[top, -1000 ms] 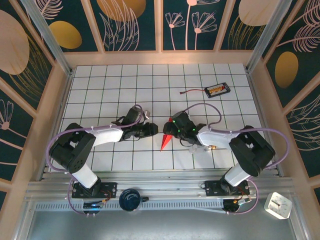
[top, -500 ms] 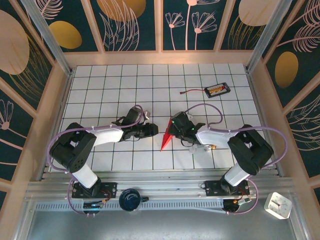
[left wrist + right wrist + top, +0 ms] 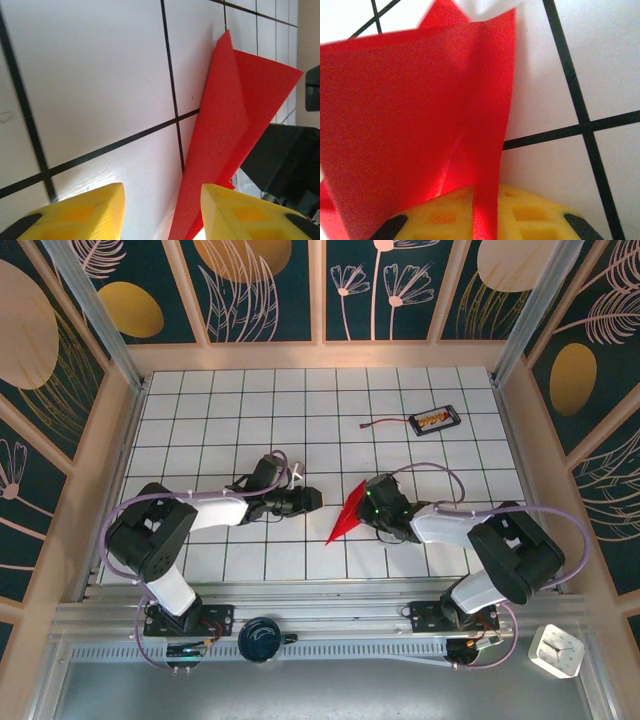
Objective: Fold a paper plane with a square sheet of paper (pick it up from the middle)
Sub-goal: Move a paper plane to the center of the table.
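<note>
1. Right claw (image 3: 366, 510): over the last second the jaws have narrowed from a wide stance. They now pinch the middle of the narrow, pointed, bright red paper plane (image 3: 345, 520). In the right wrist view the red paper runs between the yellow pads (image 3: 530, 210).

2. Left claw (image 3: 312, 499): partly open and holding nothing. Its yellow fingers (image 3: 90, 210) straddle bare white gridded table (image 3: 220, 410) just beside the plane, without contact.

3. Location: the plane rests on the table, well apart from the small black tray with a cable (image 3: 435, 420). It lies to the tray's left and nearer the arm bases, with its nose pointing away from the tray.

4. Significance: the folds appear finished. The closing grip suggests that the right arm is securing the plane for a lift or a final crease press. The thin paper may buckle if it is squeezed off the centre ridge.
</note>
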`<state>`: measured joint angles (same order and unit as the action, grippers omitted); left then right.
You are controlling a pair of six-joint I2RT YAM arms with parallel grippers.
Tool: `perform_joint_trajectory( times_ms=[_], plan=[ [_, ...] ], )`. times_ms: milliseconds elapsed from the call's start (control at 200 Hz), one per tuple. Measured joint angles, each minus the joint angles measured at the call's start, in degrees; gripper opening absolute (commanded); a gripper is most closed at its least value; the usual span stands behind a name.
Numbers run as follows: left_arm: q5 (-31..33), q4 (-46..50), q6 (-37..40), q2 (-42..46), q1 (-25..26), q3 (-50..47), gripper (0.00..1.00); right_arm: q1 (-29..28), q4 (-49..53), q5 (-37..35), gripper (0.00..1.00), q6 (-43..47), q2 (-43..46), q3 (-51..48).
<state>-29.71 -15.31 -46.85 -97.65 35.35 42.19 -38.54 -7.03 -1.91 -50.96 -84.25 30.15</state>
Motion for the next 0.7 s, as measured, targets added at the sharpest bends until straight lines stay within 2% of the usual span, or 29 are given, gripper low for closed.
perform_joint_trajectory(
  times_ms=[165,420,505,616,701],
  plan=[
    [-3.28,-1.18,-1.01,-4.92,0.66,2.95,0.50,1.46,-3.04,2.69,0.15,0.02,0.13,-1.44],
    [-4.33,-1.18,-0.50,-7.28,2.67,9.18,0.56,1.81,-5.70,4.61,0.14,0.07,0.09,-1.81],
    [-4.26,-0.96,0.57,-9.11,3.32,11.65,0.56,1.88,-6.23,4.94,0.14,0.48,0.09,-1.81],
    [-3.32,0.57,1.79,-11.23,3.76,14.05,0.48,2.27,-6.69,5.09,0.14,1.07,-0.02,-1.81],
    [-1.99,1.75,2.40,-12.41,3.82,15.30,0.48,2.56,-6.75,5.16,0.14,1.11,-0.22,-1.81]
  ],
)
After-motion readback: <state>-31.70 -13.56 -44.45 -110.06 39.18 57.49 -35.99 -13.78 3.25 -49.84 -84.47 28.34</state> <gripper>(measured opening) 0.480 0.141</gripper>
